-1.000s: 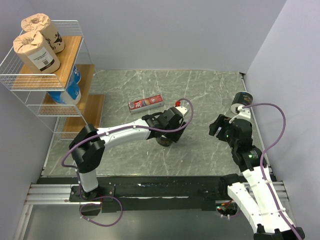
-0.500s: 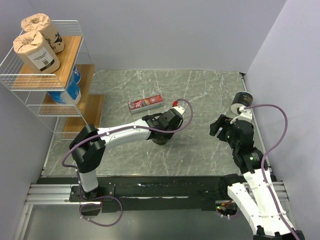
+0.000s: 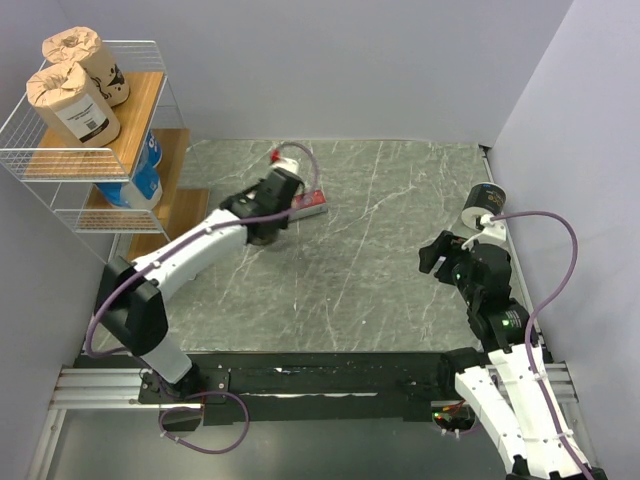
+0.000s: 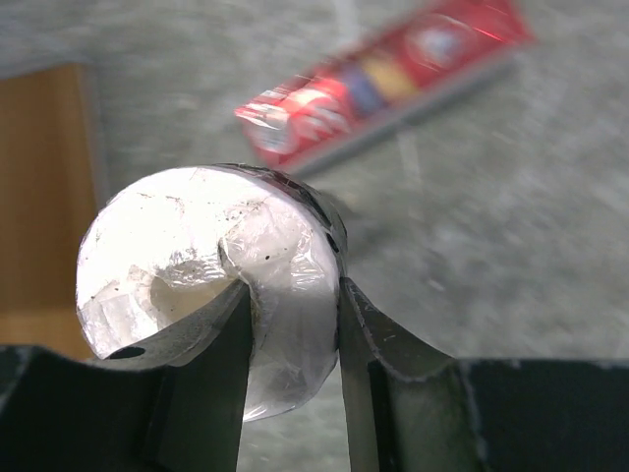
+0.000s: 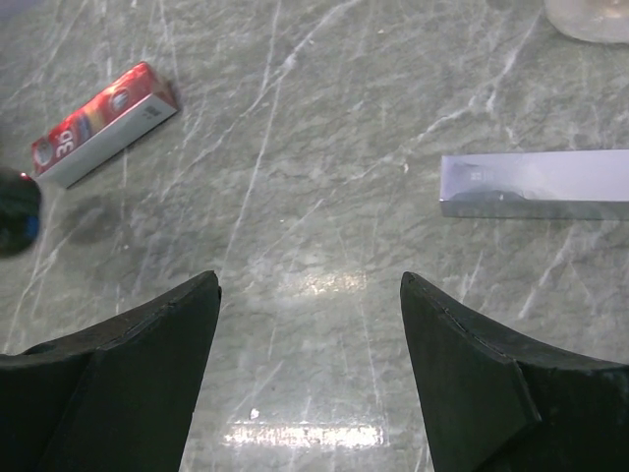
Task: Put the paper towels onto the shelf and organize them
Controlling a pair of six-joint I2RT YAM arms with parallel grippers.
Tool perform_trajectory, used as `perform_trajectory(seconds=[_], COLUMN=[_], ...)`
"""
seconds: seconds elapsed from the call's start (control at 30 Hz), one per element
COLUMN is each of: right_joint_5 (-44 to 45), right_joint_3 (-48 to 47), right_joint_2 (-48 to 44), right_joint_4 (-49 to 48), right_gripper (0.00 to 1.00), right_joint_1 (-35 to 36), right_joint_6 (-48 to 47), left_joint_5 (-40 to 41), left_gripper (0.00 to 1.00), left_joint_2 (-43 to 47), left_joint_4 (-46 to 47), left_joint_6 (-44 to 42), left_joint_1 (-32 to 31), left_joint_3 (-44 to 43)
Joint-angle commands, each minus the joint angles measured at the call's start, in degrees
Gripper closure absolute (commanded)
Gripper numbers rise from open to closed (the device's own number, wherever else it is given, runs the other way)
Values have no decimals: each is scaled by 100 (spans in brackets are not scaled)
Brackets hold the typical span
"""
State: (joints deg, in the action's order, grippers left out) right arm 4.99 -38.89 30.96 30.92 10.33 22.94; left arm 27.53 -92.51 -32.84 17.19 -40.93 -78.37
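My left gripper (image 3: 268, 218) is shut on a dark paper towel roll (image 3: 262, 237), held above the table beside the shelf (image 3: 160, 110). In the left wrist view the fingers (image 4: 378, 364) pinch the roll's wall, one inside the core, and the white wrapped end (image 4: 187, 261) faces the camera. Two kraft-brown rolls (image 3: 65, 100) stand on the top board. Blue-and-white rolls (image 3: 146, 170) sit on the middle board. A second dark roll (image 3: 483, 203) lies by the right wall. My right gripper (image 3: 436, 256) hangs open near it, its jaws (image 5: 310, 295) holding nothing.
A flat red box (image 3: 306, 202) lies on the marble table just right of the left gripper, also seen as the red box (image 4: 383, 79) and the red box (image 5: 103, 123). The shelf's lowest wooden board (image 3: 185, 215) lies left of the held roll. Walls close in the left and right sides.
The left gripper closed on the dark roll at the table's middle, lifted it and carried it left and farther back toward the shelf. The right arm has hardly moved.
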Motion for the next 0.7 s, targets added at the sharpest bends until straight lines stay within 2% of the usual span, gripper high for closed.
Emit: perform_trajectory(seconds=[0.0,0.3,0.67], right_joint_5=[-384,-904,-956], right_joint_3=[-135,-338,-417], right_joint_2=[-81,-442,-539], right_joint_4=[-60,-51,55], right_gripper=[19,19,18], right_joint_1=[-40,-31,-31], right_joint_6=[70,246,202], left_joint_5=[717,1456,1975], left_gripper=[59,59,60], left_joint_2=[93,-1031,-2122], left_joint_4=[137,796,973], left_joint_6=[-400,-1437,-1930], left_joint_1=[689,1359,1746], left_joint_3=[-222,-890,-1514])
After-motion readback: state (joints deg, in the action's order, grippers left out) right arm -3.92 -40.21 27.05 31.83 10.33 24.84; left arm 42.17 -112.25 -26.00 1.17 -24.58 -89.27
